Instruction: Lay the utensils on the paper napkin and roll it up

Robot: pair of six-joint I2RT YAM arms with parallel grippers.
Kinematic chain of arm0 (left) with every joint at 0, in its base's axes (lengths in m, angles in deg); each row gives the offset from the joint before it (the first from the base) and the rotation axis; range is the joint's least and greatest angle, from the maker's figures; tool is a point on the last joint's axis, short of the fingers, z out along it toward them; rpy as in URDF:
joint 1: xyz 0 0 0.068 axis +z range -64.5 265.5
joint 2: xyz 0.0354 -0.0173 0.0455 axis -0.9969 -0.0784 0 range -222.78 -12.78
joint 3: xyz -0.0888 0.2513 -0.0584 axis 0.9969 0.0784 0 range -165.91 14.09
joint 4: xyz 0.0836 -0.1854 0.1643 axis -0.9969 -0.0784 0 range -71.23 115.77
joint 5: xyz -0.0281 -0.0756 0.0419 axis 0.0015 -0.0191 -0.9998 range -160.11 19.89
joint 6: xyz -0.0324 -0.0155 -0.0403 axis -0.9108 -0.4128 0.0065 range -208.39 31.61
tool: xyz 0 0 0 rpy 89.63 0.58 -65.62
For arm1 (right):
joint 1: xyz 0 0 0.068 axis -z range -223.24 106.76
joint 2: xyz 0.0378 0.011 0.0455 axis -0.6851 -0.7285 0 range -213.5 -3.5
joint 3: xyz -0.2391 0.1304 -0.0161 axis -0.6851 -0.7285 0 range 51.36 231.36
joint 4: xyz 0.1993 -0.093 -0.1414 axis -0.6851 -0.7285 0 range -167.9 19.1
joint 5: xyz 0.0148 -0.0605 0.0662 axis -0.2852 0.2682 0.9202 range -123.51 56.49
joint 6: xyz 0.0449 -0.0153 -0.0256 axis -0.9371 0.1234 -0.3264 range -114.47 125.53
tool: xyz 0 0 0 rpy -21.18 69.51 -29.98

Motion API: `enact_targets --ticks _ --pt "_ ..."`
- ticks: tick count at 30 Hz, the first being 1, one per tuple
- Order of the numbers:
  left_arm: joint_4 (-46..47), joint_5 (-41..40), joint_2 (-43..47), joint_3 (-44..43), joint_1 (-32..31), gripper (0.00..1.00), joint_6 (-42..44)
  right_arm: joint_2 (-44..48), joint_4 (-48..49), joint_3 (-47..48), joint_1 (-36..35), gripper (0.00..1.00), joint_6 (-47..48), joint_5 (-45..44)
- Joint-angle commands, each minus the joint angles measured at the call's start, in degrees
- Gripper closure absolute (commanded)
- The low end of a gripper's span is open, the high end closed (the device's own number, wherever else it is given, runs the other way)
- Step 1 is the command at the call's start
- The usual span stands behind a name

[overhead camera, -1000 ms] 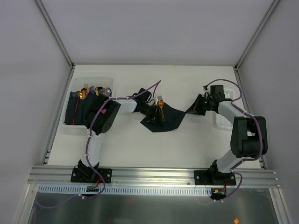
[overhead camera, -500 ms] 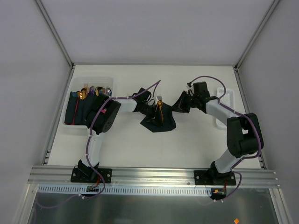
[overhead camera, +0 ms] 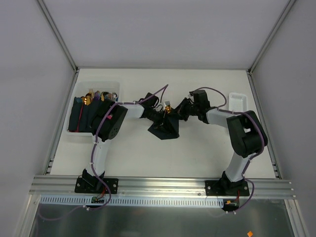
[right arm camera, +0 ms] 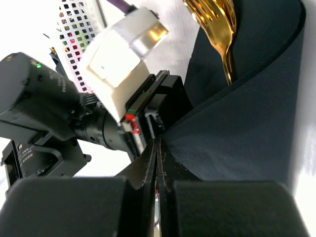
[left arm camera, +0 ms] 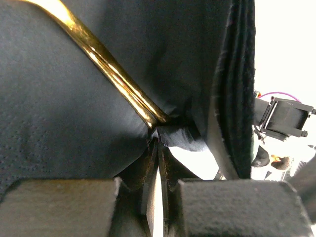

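The paper napkin (overhead camera: 165, 129) lies about the middle of the desk (overhead camera: 148, 158), folded up over the gold utensils (overhead camera: 168, 110), and sits between the two end effectors. The left end effector (overhead camera: 159, 117) meets it from the left, jaws pressed together on a fold of the paper just beside the handles. The right end effector (overhead camera: 180, 112) pinches the raised right edge, its jaws closed on it.

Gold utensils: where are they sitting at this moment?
Top view, table centre: the gold utensils lie on the paper napkin, partly inside its raised fold, between the left gripper and the right gripper, which both pinch it.
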Motion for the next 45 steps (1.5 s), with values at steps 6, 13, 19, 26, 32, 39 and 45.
enact_targets --ticks 6,13,19,26,32,39,45 --pt "-1.1 -5.3 -0.2 1.3 1.3 0.98 0.4 -2.0 10.6 -3.4 -0.9 1.0 -7.3 2.5" --pt "-1.1 -4.9 4.9 3.7 1.8 0.97 0.5 -2.4 10.5 -4.9 -0.7 1.0 -6.2 2.0" --pt "-1.4 -3.7 7.8 5.7 1.8 0.96 0.5 -3.7 10.5 -5.5 -0.3 1.0 -5.7 1.7" --pt "-2.9 -3.1 8.3 7.6 1.8 0.94 2.0 -3.5 10.5 -5.1 0.4 1.0 -5.4 2.0" --pt "-3.3 -3.1 7.7 7.1 1.8 0.93 2.2 -2.3 10.7 -4.5 0.4 1.0 -5.8 2.5" --pt "-3.4 -4.1 5.0 5.3 1.9 0.94 1.6 1.1 10.6 -5.3 0.2 1.0 -6.5 2.4" --pt "-3.3 -4.2 4.3 4.9 1.9 0.94 1.5 6.0 -1.7 -8.3 2.5 0.77 1.3 -3.3"
